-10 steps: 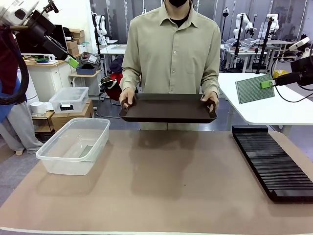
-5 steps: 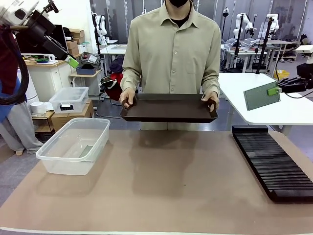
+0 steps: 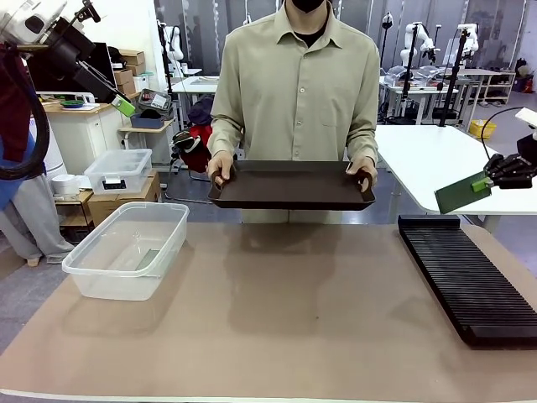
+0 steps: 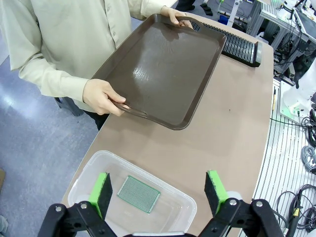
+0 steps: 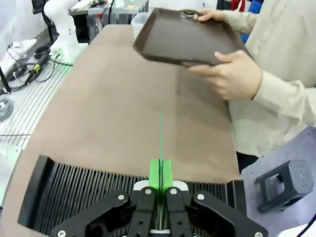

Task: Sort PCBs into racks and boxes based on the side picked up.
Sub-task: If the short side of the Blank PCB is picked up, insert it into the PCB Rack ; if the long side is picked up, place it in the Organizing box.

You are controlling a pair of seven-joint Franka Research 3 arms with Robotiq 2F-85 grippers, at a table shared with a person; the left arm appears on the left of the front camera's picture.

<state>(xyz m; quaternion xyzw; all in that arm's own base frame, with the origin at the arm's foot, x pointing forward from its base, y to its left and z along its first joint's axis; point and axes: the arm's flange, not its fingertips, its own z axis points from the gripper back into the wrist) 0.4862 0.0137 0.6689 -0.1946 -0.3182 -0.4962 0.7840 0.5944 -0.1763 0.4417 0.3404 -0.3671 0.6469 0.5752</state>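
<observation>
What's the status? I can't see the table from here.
Right gripper shut on a PCB, above the rack. Left gripper open over the tub, one PCB inside. Person's tray clear of both.

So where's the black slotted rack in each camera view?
Front: rack lies on the table at the right side, running from mid-height towards the lower corner.
Left wrist: top right, beyond the tray's far end.
Right wrist: along the bottom, under the right tool.
Shared landmark: the brown tray the person holds.
</observation>
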